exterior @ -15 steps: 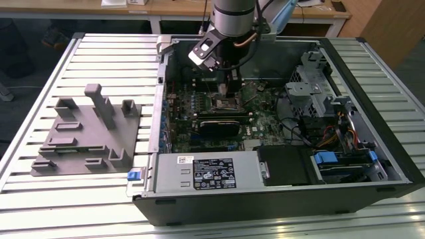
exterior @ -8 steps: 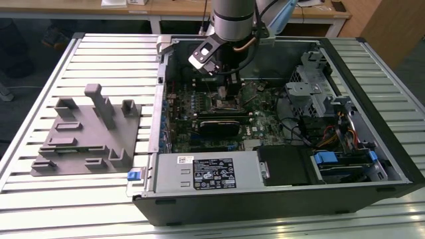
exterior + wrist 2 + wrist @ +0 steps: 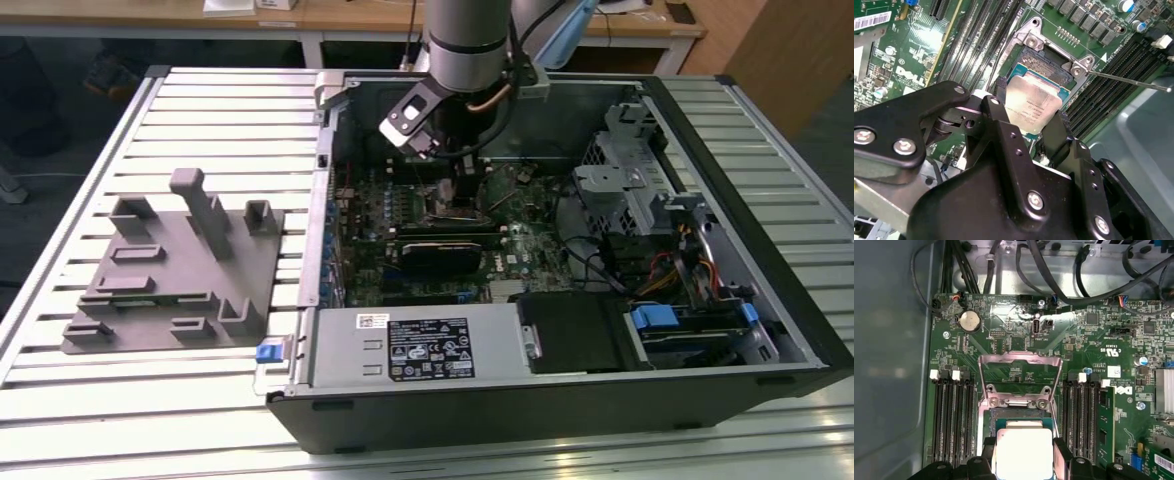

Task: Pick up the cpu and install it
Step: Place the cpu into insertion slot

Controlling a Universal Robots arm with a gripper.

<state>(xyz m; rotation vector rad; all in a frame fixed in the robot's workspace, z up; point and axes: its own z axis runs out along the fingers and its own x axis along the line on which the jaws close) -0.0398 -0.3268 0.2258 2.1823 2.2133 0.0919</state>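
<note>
The cpu [image 3: 1035, 106], a flat square chip with a silvery top, sits between my gripper's two black fingers [image 3: 999, 107], low over the dark socket [image 3: 1044, 60] on the green motherboard. My gripper [image 3: 1031, 102] is shut on the cpu's two opposite edges. In the first wrist view the cpu [image 3: 1023, 456] is in the gripper [image 3: 1024, 444] just in front of the socket's metal frame [image 3: 1020, 371], which is flipped up and open. In the exterior view the arm reaches down into the open computer case [image 3: 694, 150], its gripper [image 3: 454, 185] above the board.
Memory slots [image 3: 951, 415] flank the socket on both sides. The thin socket lever [image 3: 1126, 81] sticks out sideways. Black cables [image 3: 1054, 275] run along the case wall. A grey plastic fixture [image 3: 167, 270] stands on the slatted table at the exterior view's left.
</note>
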